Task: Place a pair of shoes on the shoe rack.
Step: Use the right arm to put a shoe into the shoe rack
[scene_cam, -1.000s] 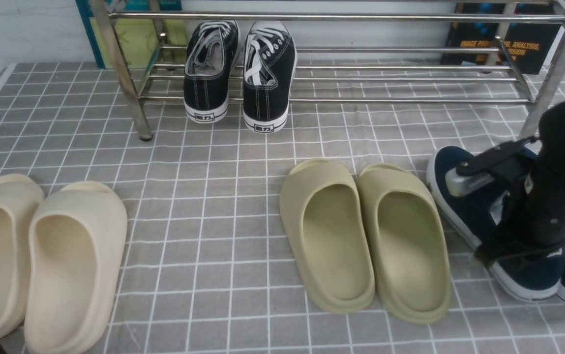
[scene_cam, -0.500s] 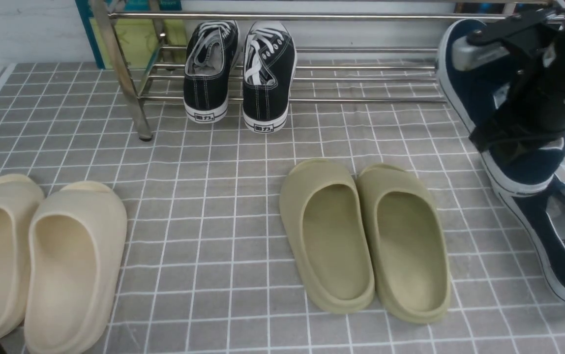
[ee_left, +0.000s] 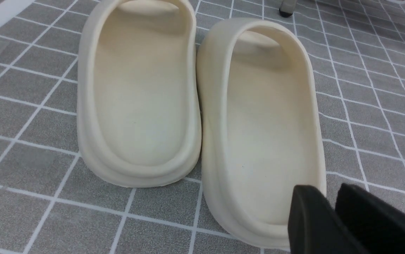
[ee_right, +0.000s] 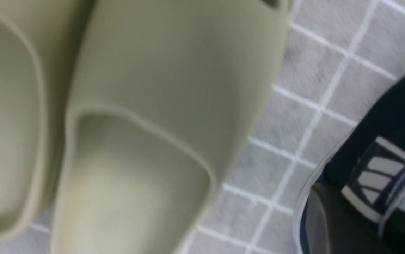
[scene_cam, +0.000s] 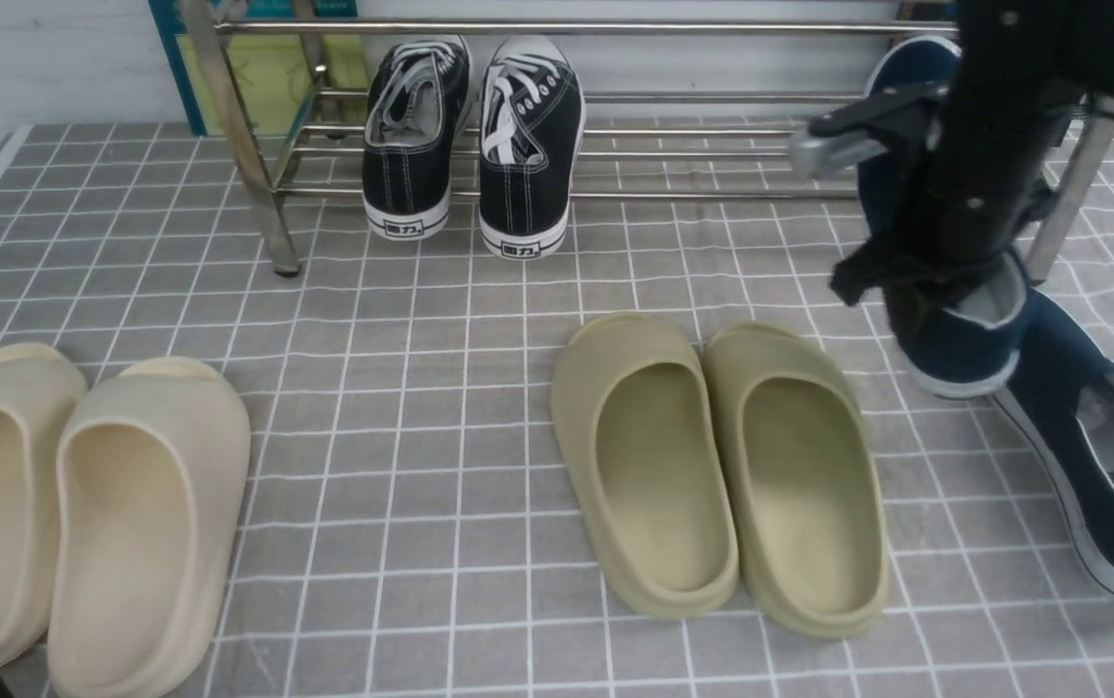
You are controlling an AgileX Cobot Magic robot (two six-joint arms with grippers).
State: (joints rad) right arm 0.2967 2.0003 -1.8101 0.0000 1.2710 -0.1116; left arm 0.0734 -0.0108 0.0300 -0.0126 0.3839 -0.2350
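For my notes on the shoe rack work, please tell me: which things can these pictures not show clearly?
- Front view: the middle of the lifted navy shoe, hidden behind the right gripper.
- Front view: top of the shoe rack, cut off by the upper edge.
- Right wrist view: the lifted shoe's whole outline, cut off by the picture's edge.

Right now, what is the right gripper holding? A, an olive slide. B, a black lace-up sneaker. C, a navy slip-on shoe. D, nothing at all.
C: the right gripper is clamped on a navy slip-on shoe, lifted in front of the rack.
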